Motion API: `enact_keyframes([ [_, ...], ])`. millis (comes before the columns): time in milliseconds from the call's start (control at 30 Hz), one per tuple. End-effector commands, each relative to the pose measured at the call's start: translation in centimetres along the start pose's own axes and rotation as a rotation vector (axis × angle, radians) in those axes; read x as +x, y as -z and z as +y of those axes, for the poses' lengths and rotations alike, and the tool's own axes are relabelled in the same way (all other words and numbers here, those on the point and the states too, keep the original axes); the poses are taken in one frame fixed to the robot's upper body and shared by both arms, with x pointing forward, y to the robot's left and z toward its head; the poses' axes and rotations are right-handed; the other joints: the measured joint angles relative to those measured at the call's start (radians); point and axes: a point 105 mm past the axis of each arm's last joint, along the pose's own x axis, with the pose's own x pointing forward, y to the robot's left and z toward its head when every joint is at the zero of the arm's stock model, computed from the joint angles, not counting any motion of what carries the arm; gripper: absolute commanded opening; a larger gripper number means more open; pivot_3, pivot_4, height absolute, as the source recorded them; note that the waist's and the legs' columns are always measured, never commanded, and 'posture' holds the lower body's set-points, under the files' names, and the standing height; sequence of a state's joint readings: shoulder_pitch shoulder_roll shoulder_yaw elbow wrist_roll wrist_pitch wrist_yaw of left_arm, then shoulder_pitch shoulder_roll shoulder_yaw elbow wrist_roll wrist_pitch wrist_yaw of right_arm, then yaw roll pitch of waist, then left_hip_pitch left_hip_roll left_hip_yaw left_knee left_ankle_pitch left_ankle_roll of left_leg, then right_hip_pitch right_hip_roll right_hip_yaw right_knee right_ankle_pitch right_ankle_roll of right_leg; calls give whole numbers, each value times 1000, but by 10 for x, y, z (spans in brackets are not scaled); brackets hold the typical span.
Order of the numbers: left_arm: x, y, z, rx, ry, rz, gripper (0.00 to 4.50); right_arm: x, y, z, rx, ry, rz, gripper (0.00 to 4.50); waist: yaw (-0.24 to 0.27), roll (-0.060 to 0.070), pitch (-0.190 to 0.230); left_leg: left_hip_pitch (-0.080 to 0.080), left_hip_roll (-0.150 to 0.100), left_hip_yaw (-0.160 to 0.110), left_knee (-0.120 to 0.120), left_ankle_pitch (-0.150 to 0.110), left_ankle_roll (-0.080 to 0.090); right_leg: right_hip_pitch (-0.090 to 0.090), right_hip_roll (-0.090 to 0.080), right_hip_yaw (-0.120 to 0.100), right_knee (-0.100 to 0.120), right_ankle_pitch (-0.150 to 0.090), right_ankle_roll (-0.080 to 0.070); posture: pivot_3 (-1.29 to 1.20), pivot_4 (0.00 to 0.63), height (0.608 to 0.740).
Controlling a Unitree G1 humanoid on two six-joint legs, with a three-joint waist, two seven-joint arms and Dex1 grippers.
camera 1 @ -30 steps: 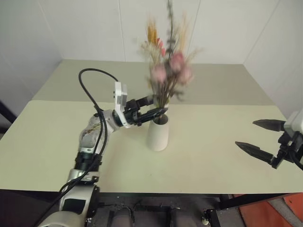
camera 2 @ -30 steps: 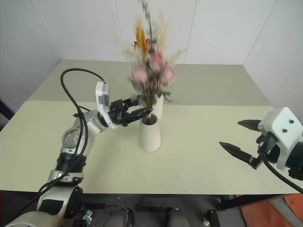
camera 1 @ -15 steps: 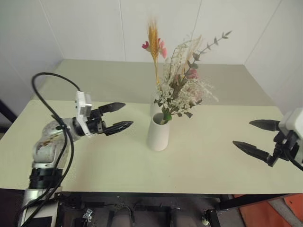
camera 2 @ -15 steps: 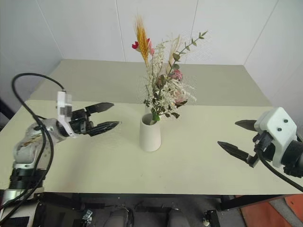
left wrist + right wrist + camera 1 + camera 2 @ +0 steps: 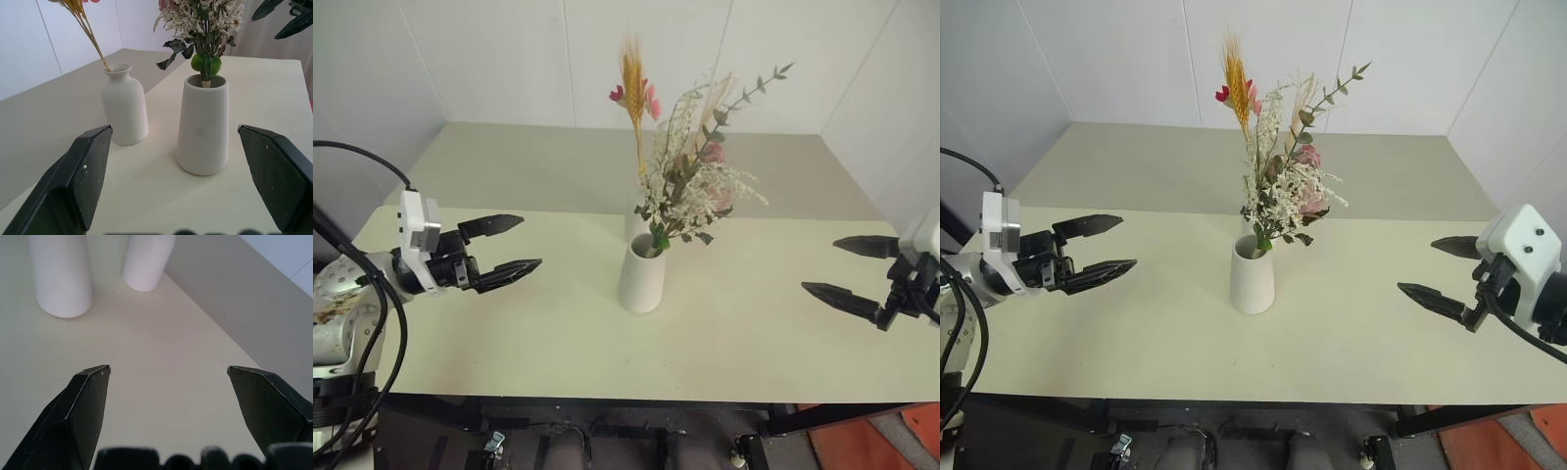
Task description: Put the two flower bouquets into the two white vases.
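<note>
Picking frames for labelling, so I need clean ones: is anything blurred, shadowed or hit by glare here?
Eye views: even, soft light; the flowers and the cone-shaped vase are sharp, with no glare. Left wrist view: both vases crisp, faint shadows at their bases. Right wrist view: the gripper's fingers loom large and slightly soft.

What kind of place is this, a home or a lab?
Probably a lab or test room: a bare pale table set into a corner of plain white wall panels, holding just two white vases with flowers.
</note>
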State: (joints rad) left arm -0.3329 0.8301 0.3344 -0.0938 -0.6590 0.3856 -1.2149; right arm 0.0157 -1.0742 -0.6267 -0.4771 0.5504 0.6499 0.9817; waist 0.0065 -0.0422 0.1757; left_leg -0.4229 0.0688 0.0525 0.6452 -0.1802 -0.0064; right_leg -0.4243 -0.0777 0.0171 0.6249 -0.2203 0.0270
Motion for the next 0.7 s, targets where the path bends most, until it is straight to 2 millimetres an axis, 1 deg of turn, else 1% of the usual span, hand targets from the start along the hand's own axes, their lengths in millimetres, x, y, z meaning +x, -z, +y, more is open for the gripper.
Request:
enact_keyframes([
  [33, -8, -11, -5, 34, 14, -3, 4473, 1, -9, -4, -41, 12, -25, 4500, -2, 0, 0, 0, 0, 0, 0, 0, 0, 0, 0, 0, 0, 0, 0, 0, 150, 740],
  [100, -8, -12, -4, 36, -13, 4, 4473, 2, -8, -5, -38, 17, -26, 4500, -4, 0, 0, 1, 0, 0, 0, 0, 0, 0, 0, 0, 0, 0, 0, 0, 150, 740],
  [200, -5, -12, -6, 48, -8, 5, 4473, 2, -6, -2, -23, 11, -52, 4500, -4, 0, 0, 1, 0, 0, 0, 0, 0, 0, 0, 0, 1, 0, 0, 0, 150, 740],
  [300, -2, -21, -6, 54, 1, -23, 4473, 4, -12, -3, 25, 8, -115, 4500, -3, 0, 0, 0, 0, 0, 0, 0, 0, 0, 0, 0, 0, 0, 0, 0, 150, 740],
  [367, -3, -24, -5, 66, 4, -14, 4473, 7, -12, -1, 32, -4, -130, 4500, -3, 0, 0, 1, 0, 0, 0, 0, 0, 0, 0, 0, 1, 3, 5, 0, 150, 740],
  [500, -13, -29, -1, 78, -31, 21, 4473, 17, -13, 0, 49, -35, -146, 4500, -9, 0, 0, 1, 0, 1, 0, 0, 0, 0, 0, 0, 0, 3, 5, 0, 150, 740],
  [600, -19, -21, -10, 48, -46, 49, 4473, 21, 0, 3, 59, -42, -98, 4500, -15, 0, 0, 0, 0, 1, -1, 0, 0, -1, 0, 0, 0, 3, 5, 0, 150, 740],
  [700, -23, -19, -15, 36, -37, 74, 4473, 12, -1, 10, 70, -61, -93, 4500, -15, 0, 0, 0, 0, 1, -1, 0, 0, -1, 0, 0, 1, 3, 5, 0, 150, 740],
])
